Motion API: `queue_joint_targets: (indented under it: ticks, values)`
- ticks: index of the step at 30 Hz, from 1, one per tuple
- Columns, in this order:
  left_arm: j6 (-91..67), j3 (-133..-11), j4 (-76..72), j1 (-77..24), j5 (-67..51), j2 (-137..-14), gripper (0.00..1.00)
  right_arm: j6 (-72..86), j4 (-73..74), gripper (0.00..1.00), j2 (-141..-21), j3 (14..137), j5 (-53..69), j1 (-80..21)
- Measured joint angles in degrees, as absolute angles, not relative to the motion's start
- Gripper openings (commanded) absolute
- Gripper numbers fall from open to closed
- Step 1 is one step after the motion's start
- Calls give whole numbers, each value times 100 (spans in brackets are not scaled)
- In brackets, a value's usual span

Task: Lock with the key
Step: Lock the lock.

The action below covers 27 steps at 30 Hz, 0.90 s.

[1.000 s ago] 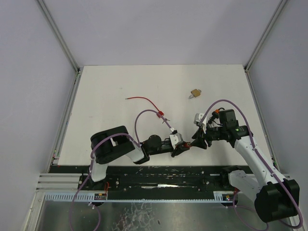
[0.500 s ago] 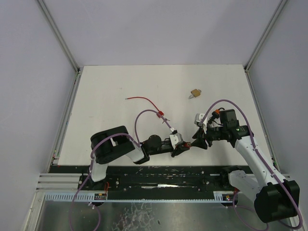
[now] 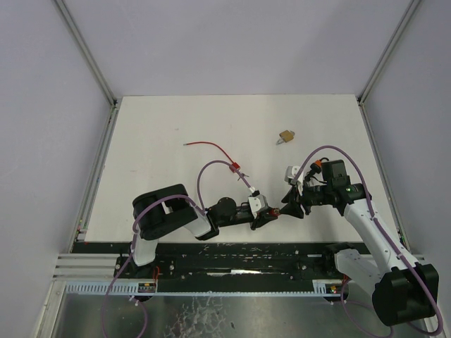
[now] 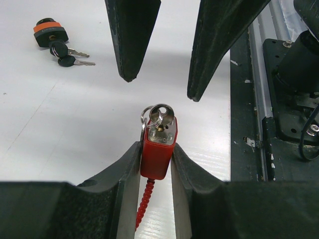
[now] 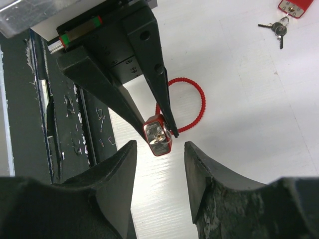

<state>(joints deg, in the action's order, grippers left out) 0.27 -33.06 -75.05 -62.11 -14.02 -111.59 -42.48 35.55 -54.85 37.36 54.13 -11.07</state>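
Padlock in left end effector; white table, lavender walls.

Gleaming glossy red on the padlock, shining silver metal on its key ring, showing ribbed plastic along the cable, looking matt across the table.

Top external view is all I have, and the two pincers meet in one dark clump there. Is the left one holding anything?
Observer: Yes, the left pincer is clamped on a red padlock.
Operator: Has the right one taken the key?
Observer: No, the right pincer stands open just ahead of the padlock, with its fingers clear of it.
Operator: Where is the key, then?
Observer: A silver key ring sits at the padlock's keyhole end, facing the right pincer. I can't tell whether a key is seated.
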Motion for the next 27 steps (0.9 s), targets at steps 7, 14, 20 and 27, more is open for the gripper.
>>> queue_joint_targets:
  ticks: [7, 14, 20, 27]
  values:
    - [27, -3306, -7505, -6211, -1404, -11159, 0, -4248, 3568, 50, -5485, 3743, 5419, -1107]
    - [27, -3306, -7505, -6211, -1406, -11159, 0, -4248, 3573, 50, -5485, 3745, 5461, -1074]
    - [27, -3306, -7505, -6211, -1406, -11159, 0, -4248, 3575, 50, -5478, 3745, 5476, -1063]
    - [27, -3306, -7505, -6211, -1406, -11159, 0, -4248, 3581, 50, -5457, 3745, 5500, -1041]
